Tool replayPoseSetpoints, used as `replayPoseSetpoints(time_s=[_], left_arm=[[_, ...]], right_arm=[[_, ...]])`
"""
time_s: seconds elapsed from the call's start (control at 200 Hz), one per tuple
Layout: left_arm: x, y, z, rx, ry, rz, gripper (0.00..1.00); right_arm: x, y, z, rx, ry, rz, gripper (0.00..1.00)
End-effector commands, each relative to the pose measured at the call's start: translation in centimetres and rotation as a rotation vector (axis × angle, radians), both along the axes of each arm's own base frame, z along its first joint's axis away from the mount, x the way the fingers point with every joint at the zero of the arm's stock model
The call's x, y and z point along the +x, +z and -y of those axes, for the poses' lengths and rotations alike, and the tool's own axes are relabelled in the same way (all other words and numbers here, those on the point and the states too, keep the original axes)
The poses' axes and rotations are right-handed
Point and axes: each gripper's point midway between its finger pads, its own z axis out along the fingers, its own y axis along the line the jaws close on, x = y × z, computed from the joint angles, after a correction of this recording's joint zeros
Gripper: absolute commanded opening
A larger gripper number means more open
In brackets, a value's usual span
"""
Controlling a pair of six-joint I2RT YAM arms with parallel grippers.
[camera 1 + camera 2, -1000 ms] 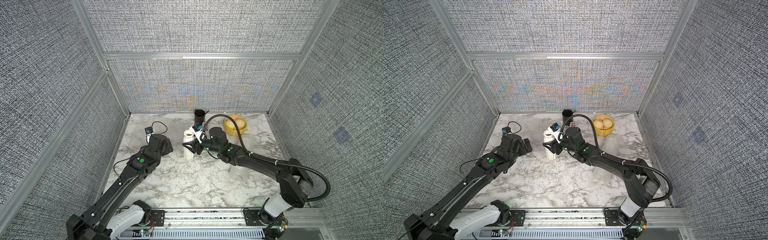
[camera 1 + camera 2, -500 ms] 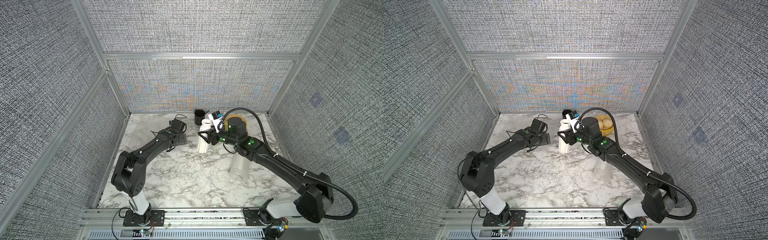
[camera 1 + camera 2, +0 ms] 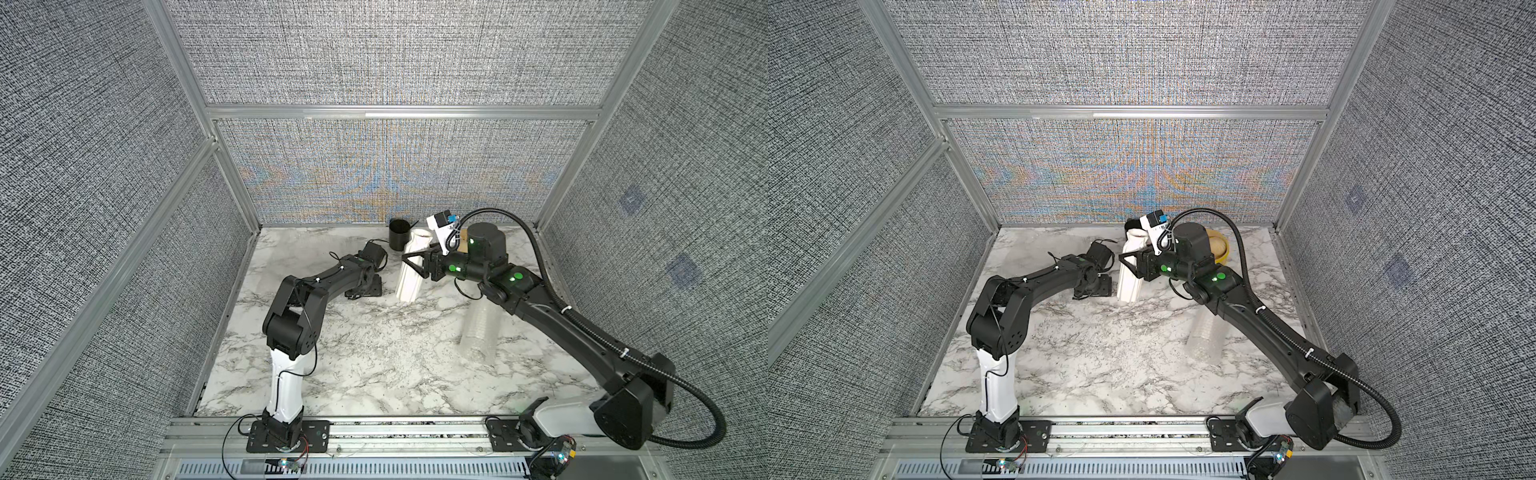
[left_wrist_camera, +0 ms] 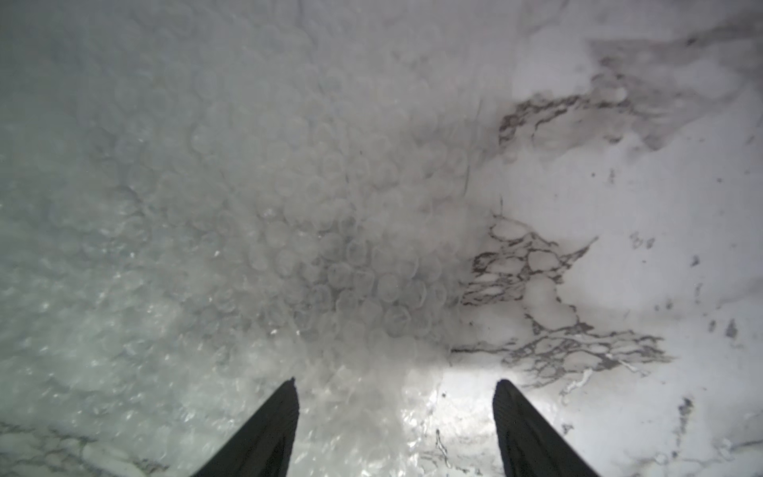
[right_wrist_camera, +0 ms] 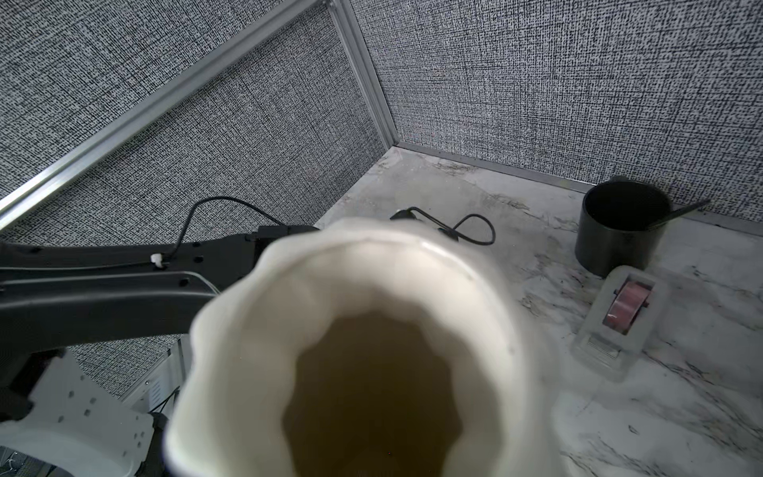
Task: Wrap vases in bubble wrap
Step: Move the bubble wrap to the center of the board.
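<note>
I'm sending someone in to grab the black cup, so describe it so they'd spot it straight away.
On the marble table, look along the far edge by the back wall, about midway across. The black cup stands upright there, just behind the white vase. It alone is dark and smooth-sided: the vase is pale and ribbed, the tape dispenser beside it clear.

My left gripper stands with its two black fingers apart. A crumpled, glossy fold of bubble wrap lies in the gap between them, nearer one finger than the other. It spreads out ahead of me, blurred and translucent, and its edge runs across the white table with its dark veins.
</note>
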Motion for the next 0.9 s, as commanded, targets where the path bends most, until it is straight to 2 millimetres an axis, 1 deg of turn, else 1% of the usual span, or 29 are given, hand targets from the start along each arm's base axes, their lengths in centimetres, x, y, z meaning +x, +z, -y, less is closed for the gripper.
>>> replayPoseSetpoints(time_s=[0.0,0.105,0.205,0.29,0.33,0.37,0.38,0.4,0.505,0.59,0.705,0.896], left_arm=[[-1.5,-0.7,0.6,-0.009,-0.036,-0.053,0.76],[-3.1,-1.7,1.1,-0.032,-0.055,-0.102,0.75],[-4.9,-2.3,1.9,-0.060,-0.075,-0.147,0.75],[-6.4,-2.4,2.0,-0.050,-0.081,-0.174,0.75],[-7.1,-2.3,2.3,-0.057,-0.089,-0.174,0.75],[-7.8,-2.8,2.5,-0.060,-0.089,-0.192,0.75],[-7.9,-2.0,2.7,-0.075,-0.091,-0.179,0.75],[-8.2,-1.8,3.0,-0.089,-0.097,-0.181,0.75],[-10.2,-1.7,3.8,-0.114,-0.112,-0.209,0.74],[-11.7,-1.7,3.3,-0.112,-0.091,-0.219,0.74],[-14.0,-1.5,3.5,-0.158,-0.088,-0.247,0.74],[-18.4,-1.1,6.6,-0.219,-0.159,-0.299,0.73]], right_arm=[[-0.5,2.1,-0.4,0.056,0.033,0.038,0.10],[-0.7,2.8,-0.3,0.074,0.041,0.039,0.10],[-0.8,2.9,0.0,0.086,0.037,0.033,0.09],[-1.0,3.2,0.3,0.102,0.040,0.030,0.08],[-1.3,3.6,0.5,0.112,0.044,0.038,0.07],[-1.4,3.9,0.7,0.117,0.041,0.042,0.07],[-1.5,4.0,0.8,0.118,0.041,0.043,0.07],[-1.6,4.1,0.9,0.118,0.040,0.045,0.07],[-2.0,4.6,1.7,0.127,0.022,0.057,0.06],[-2.2,4.8,2.0,0.132,0.017,0.063,0.06],[-2.5,4.9,2.0,0.133,0.025,0.048,0.04],[-3.3,5.2,2.9,0.155,0.005,0.057,0.02]])
